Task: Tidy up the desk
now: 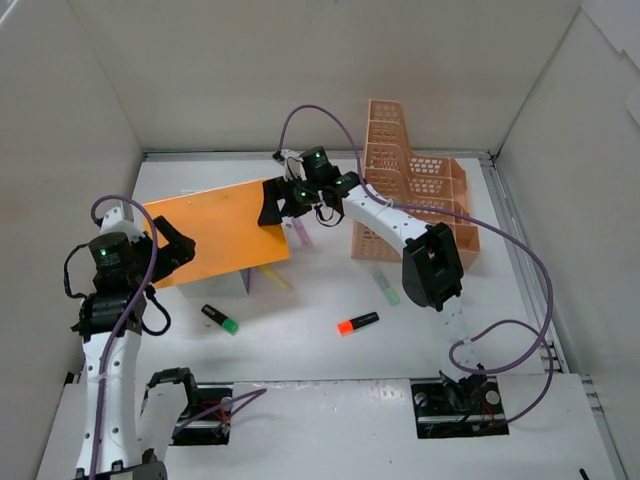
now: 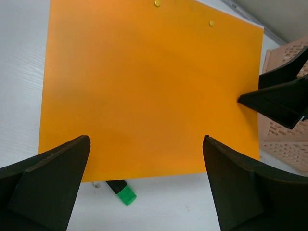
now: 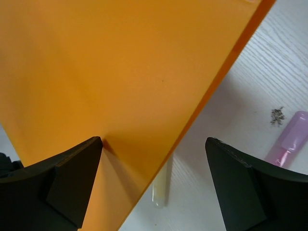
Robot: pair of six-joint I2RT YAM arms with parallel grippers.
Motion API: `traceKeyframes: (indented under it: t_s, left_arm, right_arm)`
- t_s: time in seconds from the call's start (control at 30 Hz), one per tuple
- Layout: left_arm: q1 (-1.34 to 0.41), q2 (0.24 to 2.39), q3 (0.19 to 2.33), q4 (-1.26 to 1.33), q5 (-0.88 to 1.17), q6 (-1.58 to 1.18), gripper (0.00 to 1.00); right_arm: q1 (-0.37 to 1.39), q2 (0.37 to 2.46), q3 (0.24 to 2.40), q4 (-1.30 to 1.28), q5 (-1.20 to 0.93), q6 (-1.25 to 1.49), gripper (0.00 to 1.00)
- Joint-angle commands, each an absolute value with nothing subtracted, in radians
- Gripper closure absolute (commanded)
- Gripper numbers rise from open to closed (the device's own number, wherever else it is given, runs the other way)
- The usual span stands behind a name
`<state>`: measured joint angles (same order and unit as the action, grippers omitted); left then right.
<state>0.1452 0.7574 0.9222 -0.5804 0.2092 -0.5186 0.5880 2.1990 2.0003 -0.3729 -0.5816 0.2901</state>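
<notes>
The white desk (image 1: 300, 350) holds a flat orange board (image 1: 215, 235) that lies raised above the surface at the left. My left gripper (image 1: 170, 245) is open at the board's left edge, and in the left wrist view (image 2: 147, 139) its fingers straddle the board (image 2: 144, 86) without touching. My right gripper (image 1: 280, 205) is open at the board's right edge. In the right wrist view (image 3: 154, 139) the board's edge (image 3: 110, 82) runs between the jaws, and the left finger rests against its face.
A peach basket organizer (image 1: 410, 190) stands at the back right. A green highlighter (image 1: 219, 319), an orange highlighter (image 1: 357, 323), a yellow pen (image 1: 272, 278), a pink pen (image 1: 298, 232) and a pale green pen (image 1: 385, 285) lie loose. A small white box (image 1: 243, 283) sits under the board.
</notes>
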Motion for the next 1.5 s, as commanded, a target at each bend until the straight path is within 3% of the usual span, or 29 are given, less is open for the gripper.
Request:
traceKeyframes:
  t_s: [0.0, 0.4, 0.63, 1.27, 1.47]
  left_arm:
    - [0.244, 0.765, 0.913, -0.450, 0.415, -0.492, 0.00]
    - [0.284, 0.845, 0.879, -0.359, 0.586, -0.486, 0.00]
    - [0.284, 0.888, 0.850, -0.365, 0.621, -0.471, 0.01]
    - [0.264, 1.014, 0.841, -0.397, 0.632, -0.429, 0.06]
    - [0.255, 1.026, 0.838, -0.388, 0.623, -0.437, 0.07]
  right_arm:
    - [0.578, 2.210, 2.095, -0.327, -0.730, 0.333, 0.13]
    - [0.583, 2.264, 2.164, -0.318, -0.882, 0.322, 0.16]
    - [0.577, 2.290, 2.181, -0.287, -0.930, 0.331, 0.27]
    - [0.575, 2.355, 2.183, -0.180, -0.969, 0.426, 0.27]
    - [0.575, 2.353, 2.178, -0.127, -0.997, 0.471, 0.43]
